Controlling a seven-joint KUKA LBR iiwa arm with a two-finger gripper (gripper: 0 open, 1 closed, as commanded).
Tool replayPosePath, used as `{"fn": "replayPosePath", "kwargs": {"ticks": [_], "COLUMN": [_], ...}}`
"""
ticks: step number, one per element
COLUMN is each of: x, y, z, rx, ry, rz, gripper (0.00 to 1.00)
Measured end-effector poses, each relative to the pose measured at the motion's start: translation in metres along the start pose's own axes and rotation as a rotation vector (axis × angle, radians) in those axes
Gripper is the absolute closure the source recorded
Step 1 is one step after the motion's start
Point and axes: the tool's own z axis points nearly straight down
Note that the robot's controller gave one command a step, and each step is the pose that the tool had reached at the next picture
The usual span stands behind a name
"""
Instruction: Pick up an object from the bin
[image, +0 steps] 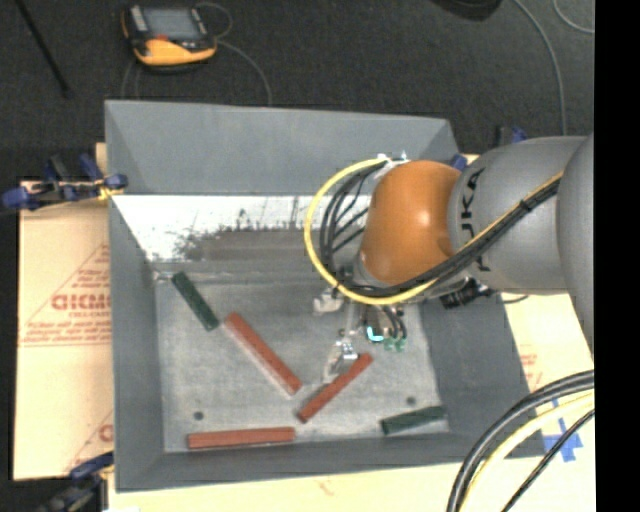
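Currently: gripper (346, 355) sitting low over the short red-brown rectangular bar (333, 389)

The grey arm (530, 210) is reaching in from the right of the grey metal bin (135, 330). Its rounded orange wrist cover (410, 225) is hanging above the far right part of the bin floor, with a yellow cable (318, 215) looping round it.

The gripper is pointing down just right of the bin's middle. Its tip is lying over the far right end of the short red-brown rectangular bar. That bar is resting flat on the floor, running diagonally from near left to far right. Whether tip and bar are touching cannot be told. How wide the gripper is standing, and whether it has hold of the bar, cannot be told either.

Other items are lying flat on the floor:
- A long red-brown rectangular bar (262, 352) is lying just left of the short one, slanting from far left to near right. The near ends of the two are coming close together like a V.
- A third red-brown rectangular bar (241, 437) is lying along the near wall, left of middle.
- A dark green rectangular bar (195, 301) is lying slanted at the far left, well apart from the gripper.
- A second dark green rectangular bar (412, 421) is lying near the near right corner.
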Motion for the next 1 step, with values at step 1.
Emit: {"fn": "replayPosePath", "kwargs": {"ticks": [1], "x": [-0.0019], "y": [0.0], "z": [-0.0038], "rx": [0.0], "ry": [-0.007], "rz": [0.001], "gripper": [0.0]}}
